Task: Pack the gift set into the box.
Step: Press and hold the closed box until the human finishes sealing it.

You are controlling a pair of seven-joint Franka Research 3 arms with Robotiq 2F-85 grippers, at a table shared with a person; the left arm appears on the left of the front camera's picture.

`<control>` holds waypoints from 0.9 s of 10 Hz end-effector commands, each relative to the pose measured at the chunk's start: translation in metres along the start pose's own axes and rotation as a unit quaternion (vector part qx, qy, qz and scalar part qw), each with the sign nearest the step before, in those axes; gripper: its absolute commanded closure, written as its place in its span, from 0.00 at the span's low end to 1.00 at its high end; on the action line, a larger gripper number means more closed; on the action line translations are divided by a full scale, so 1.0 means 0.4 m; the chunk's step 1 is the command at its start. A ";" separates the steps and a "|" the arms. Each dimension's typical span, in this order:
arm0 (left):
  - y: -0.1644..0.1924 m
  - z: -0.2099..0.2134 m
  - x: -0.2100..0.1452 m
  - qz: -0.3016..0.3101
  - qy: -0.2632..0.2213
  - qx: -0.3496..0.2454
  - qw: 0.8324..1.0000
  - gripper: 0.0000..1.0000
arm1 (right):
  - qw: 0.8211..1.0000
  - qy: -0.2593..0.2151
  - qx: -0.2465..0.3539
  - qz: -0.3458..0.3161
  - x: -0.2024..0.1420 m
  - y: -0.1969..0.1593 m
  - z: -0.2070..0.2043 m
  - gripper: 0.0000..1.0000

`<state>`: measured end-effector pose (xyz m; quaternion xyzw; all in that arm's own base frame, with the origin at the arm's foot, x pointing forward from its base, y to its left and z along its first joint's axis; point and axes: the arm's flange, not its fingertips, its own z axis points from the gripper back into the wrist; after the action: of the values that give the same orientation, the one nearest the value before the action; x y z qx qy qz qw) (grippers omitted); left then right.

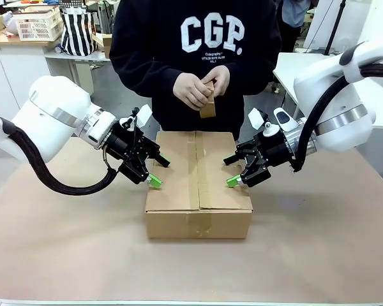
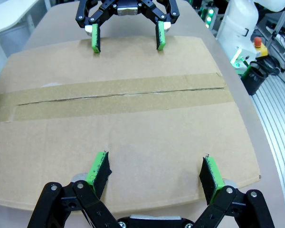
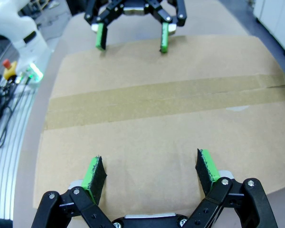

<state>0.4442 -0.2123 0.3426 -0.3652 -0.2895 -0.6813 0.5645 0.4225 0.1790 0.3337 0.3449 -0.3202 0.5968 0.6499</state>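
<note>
In the front view the box (image 1: 198, 185) sat closed on the table (image 1: 319, 242), its top flaps sealed with a strip of tape along the middle seam. The left end effector (image 1: 154, 172) hung at the box's left edge and the right end effector (image 1: 236, 171) at its right edge, each with green pads spread wide and gripping nothing. This view alone showed the person at the far side, whose hands (image 1: 200, 88) held a roll of brown tape (image 1: 209, 102) above and beyond the box, well apart from both end effectors.

The left wrist view looked across the lid: the box (image 2: 123, 137) lay directly under and ahead of the left end effector (image 2: 154, 173), and the right end effector (image 2: 127, 35) faced it from the opposite edge, fingers apart. The right wrist view mirrored this, with the box (image 3: 156, 128) just beneath the right end effector (image 3: 149, 173) and the left end effector (image 3: 132, 35) open at the far edge.
</note>
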 end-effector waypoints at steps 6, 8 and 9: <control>-0.002 -0.002 -0.006 -0.001 -0.004 0.000 1.000 0.00 | 1.000 0.000 0.003 -0.001 -0.004 -0.007 -0.002 0.00; -0.002 -0.002 -0.006 -0.001 -0.004 0.000 1.000 0.00 | 1.000 0.000 0.003 -0.001 -0.004 -0.007 -0.002 0.00; -0.002 -0.002 -0.006 -0.001 -0.004 0.000 1.000 0.00 | 1.000 0.000 0.003 -0.001 -0.004 -0.007 -0.002 0.00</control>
<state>0.4442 -0.2123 0.3426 -0.3652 -0.2895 -0.6813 0.5645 0.4226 0.1790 0.3337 0.3449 -0.3202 0.5968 0.6499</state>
